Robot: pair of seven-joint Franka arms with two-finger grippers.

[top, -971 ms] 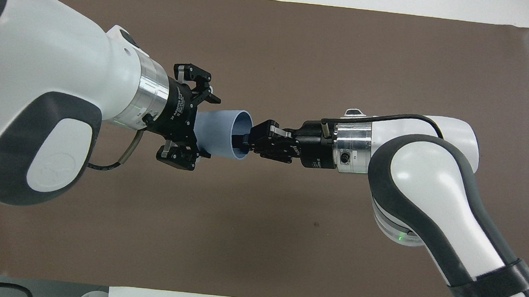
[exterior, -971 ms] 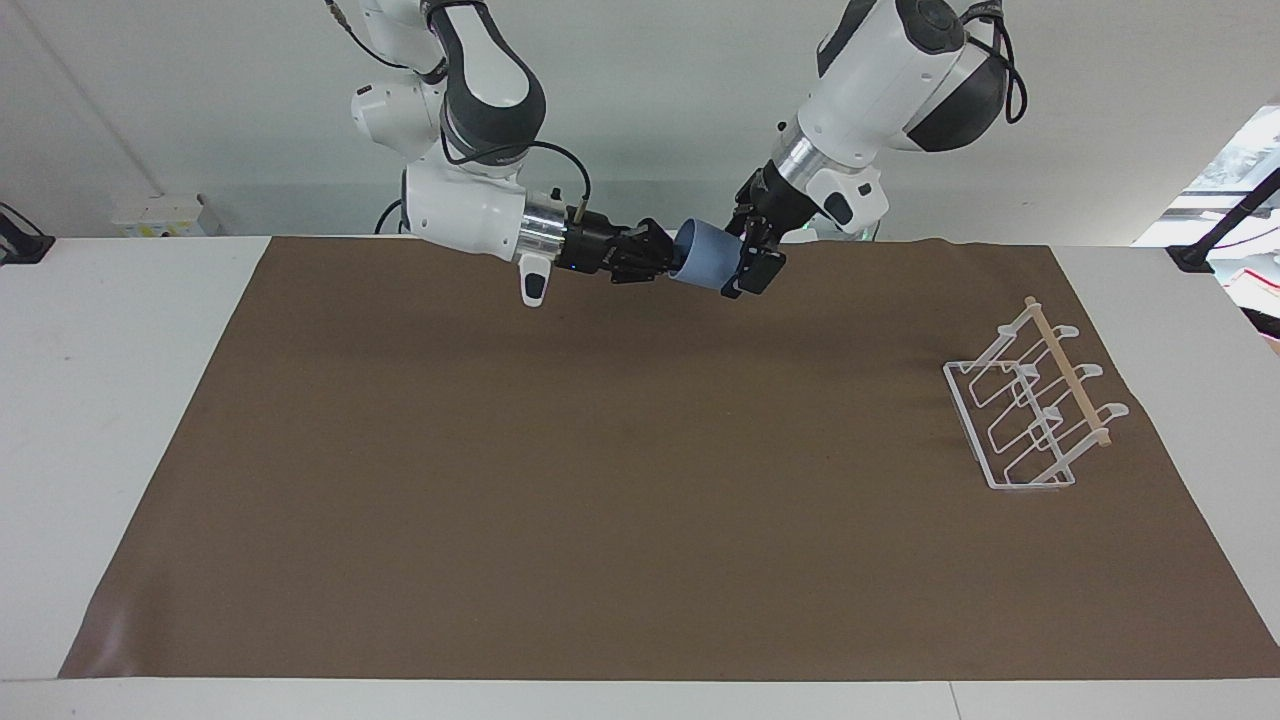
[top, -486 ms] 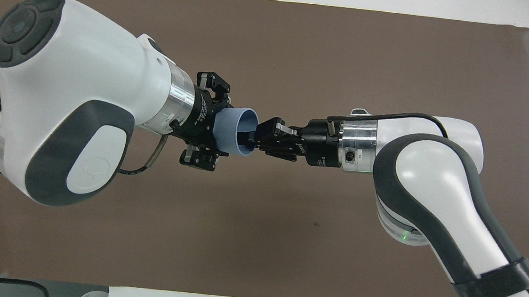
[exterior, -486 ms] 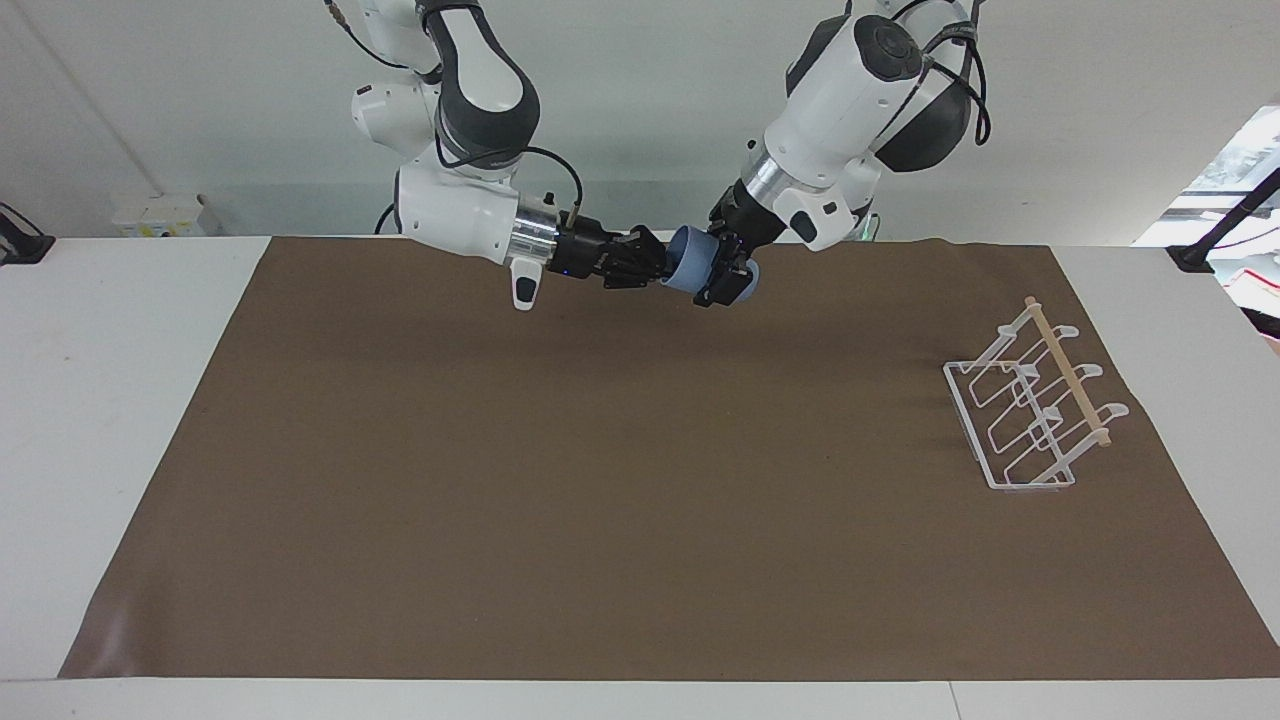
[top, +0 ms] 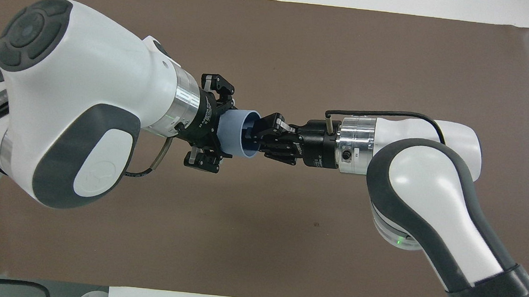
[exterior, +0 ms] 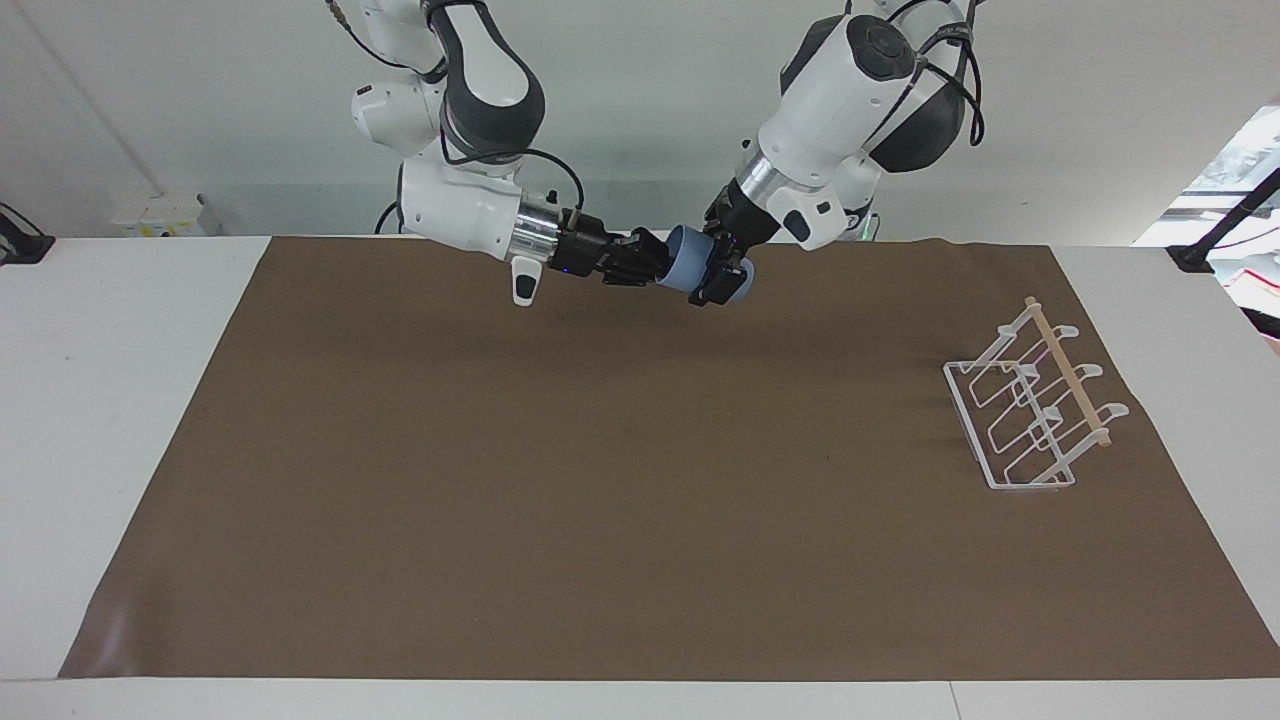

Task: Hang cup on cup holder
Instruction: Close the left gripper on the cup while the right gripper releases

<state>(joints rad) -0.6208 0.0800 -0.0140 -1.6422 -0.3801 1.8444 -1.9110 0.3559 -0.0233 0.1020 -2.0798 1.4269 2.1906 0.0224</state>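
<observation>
Facing view: both arms meet in the air over the brown mat (exterior: 600, 480), above its middle, about midway along the table (exterior: 130, 420). The cup (exterior: 688, 268), light blue, lies on its side between them, clear of the mat. The left gripper (exterior: 722, 272) comes down at a slant from the left arm and has the cup's narrower base end between its fingers, one black pad (exterior: 722, 288) lying against the cup's lower wall. The right gripper (exterior: 655, 262) reaches in level from the right arm, its tips at the cup's open mouth. The cup holder (exterior: 1030, 410), a white wire rack with a pale wooden dowel along its top, stands on the mat toward the left arm's end of the table, well apart from both grippers, prongs bare. Overhead view: the cup (top: 235, 132) shows its open mouth turned toward the right arm. The left gripper (top: 214, 132) straddles the cup's base end, fingers spread to either side of the wall and set against it, so the jaws are clamped on the cup. The right gripper (top: 253, 136) has its tips at and just inside the rim; whether those jaws pinch the rim or stand apart, cannot tell.
</observation>
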